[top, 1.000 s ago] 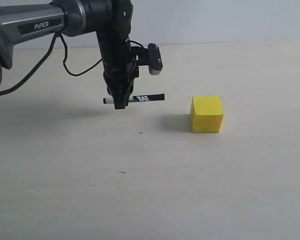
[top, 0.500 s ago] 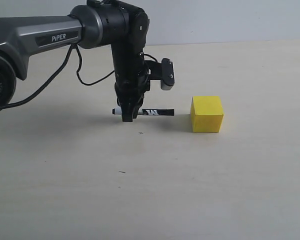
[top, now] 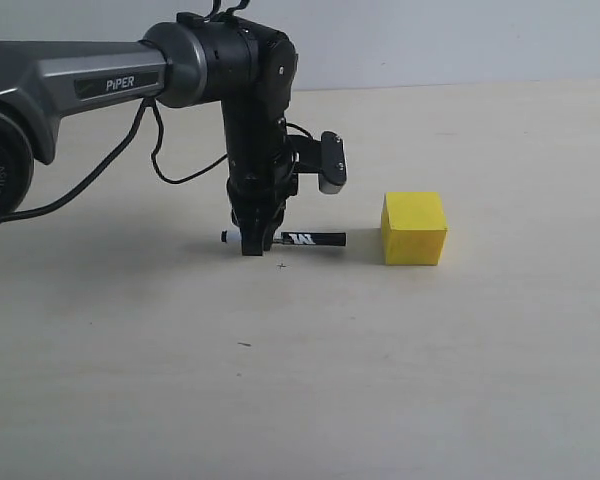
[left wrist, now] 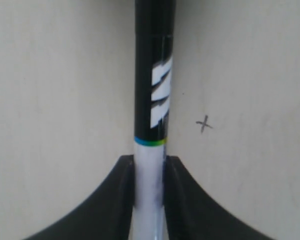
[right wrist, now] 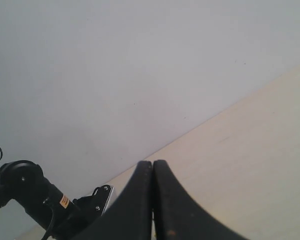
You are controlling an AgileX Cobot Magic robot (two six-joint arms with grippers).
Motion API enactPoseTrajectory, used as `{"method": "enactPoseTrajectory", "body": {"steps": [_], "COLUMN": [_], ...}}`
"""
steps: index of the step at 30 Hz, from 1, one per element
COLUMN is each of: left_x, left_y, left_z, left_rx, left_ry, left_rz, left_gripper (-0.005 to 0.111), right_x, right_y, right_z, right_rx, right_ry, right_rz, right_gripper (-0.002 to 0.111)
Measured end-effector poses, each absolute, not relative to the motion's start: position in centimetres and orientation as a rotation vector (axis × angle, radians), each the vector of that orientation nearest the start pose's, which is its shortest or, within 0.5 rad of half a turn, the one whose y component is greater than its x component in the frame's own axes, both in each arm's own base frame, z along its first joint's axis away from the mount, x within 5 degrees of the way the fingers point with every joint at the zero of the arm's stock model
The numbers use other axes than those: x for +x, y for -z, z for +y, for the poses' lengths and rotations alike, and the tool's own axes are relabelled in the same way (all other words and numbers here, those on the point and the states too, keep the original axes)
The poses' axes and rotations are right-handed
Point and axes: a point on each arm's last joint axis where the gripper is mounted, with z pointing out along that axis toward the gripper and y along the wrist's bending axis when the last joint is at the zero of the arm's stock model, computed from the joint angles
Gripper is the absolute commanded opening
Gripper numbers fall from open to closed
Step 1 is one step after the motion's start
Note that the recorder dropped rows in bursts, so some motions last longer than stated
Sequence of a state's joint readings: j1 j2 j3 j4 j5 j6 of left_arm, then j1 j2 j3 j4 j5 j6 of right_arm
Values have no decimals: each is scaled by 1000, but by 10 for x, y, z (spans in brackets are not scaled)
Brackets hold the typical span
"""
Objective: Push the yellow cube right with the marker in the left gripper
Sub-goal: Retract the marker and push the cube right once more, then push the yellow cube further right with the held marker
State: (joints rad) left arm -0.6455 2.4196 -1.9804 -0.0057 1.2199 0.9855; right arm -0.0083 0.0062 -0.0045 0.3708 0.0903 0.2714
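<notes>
While the left gripper (top: 252, 245) pinches the marker (top: 302, 239), the yellow cube (top: 414, 228) sits apart, further toward the table's right side.
Black jaws clamp the white barrel just behind a thin coloured band, and the marker lies level, low over the table (top: 430, 380), its black end aimed at the cube with a gap between. White slanted strokes on its black label cannot be read as a word; "PIPER" is printed on the grey arm (top: 90, 85). The cube stands well short of the table's far edge. The right gripper (right wrist: 152, 166) has its fingers pressed together on nothing.
</notes>
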Motion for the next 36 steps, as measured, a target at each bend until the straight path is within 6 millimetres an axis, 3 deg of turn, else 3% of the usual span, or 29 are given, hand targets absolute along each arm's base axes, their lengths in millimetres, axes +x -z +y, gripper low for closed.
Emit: {"method": "enactPoseTrajectory", "body": {"steps": [12, 17, 25, 28, 36], "left_x": [380, 379, 355, 360, 393], "left_y": [-128, -140, -137, -137, -136], "left_z": [-303, -320, -350, -344, -295], "left_rx": [-2376, -2455, -2547, -2521, -2275], "left_ry": [-75, -61, -74, -69, -48], "left_rz": [-2148, -2173, -2098, -2110, -2274], "left_gripper": [0, 0, 0, 0, 0], "right_x": [57, 57, 57, 57, 57], "right_y": [-207, -207, -207, -207, -207], "right_z": [3, 3, 3, 3, 3], "right_rx": [483, 483, 483, 483, 483], "right_ry": [-521, -521, -521, -521, -521], "right_rz": [1518, 1518, 1518, 1518, 1518], "right_gripper": [0, 0, 0, 0, 0]}}
